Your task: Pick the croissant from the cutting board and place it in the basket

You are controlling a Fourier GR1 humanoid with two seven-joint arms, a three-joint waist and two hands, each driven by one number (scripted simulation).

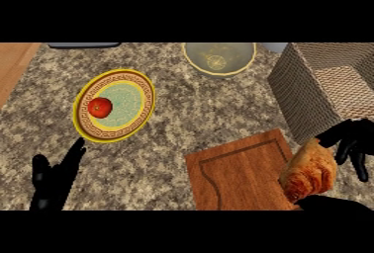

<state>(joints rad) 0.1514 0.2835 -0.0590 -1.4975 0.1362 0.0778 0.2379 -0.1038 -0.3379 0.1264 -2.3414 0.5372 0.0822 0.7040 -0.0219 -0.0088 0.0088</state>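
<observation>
Golden croissant [310, 174] is wrapped by your right hand [354, 139] at the cutting board's [234, 173] right edge, near the basket [300, 94]; left hand [51, 183] open, fingers straight, lower left.

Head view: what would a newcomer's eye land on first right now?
The golden croissant, clasped by the right hand at the cutting board's right edge, just below the woven basket. Next, the red fruit on the yellow-rimmed plate at upper left. The left hand rests open at lower left.
</observation>
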